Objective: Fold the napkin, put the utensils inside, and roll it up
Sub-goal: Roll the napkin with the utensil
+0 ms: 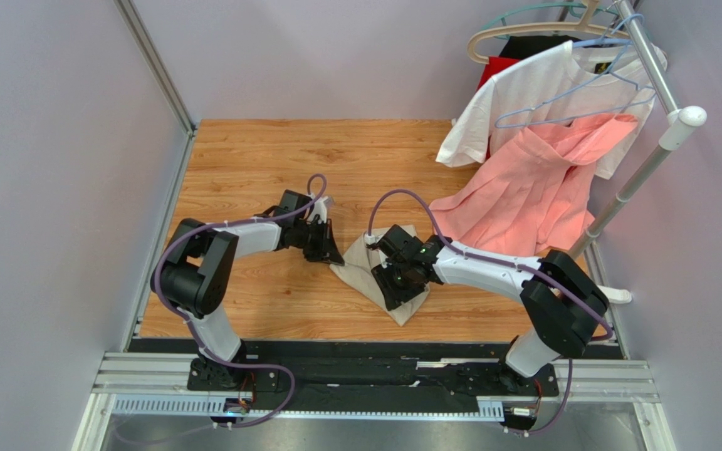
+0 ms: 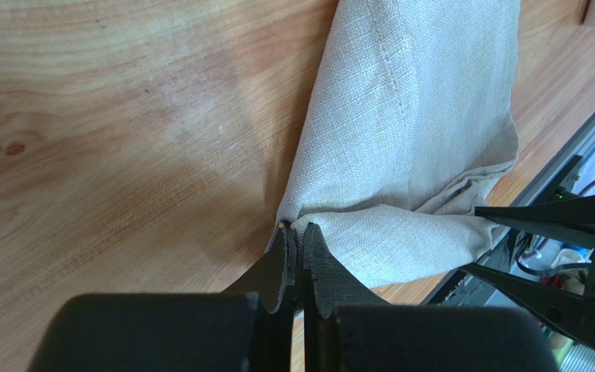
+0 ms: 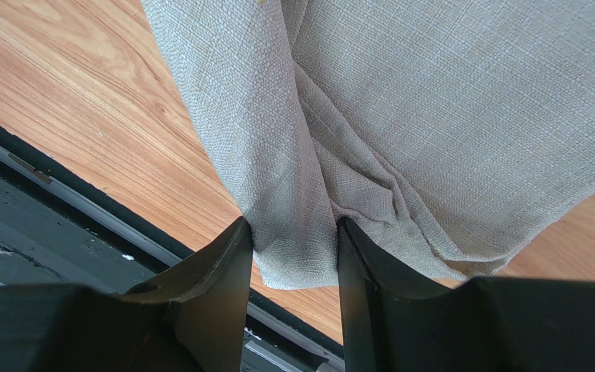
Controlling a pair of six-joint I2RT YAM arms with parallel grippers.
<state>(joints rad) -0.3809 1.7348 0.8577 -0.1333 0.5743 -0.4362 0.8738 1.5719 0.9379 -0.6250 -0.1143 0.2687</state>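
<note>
looks like the folding step: the napkin [image 1: 360,272] lies bunched mid-desk [image 1: 261,160], left gripper [image 2: 297,232] jaws pressed shut on a corner, right gripper [image 3: 293,240] jaws pinching a gathered edge, so next they'd probably need to pull it taut and lay it flat.

Beige napkin [image 1: 355,270], bunched (deeply creased), lies on wooden table [image 1: 242,160].
</note>
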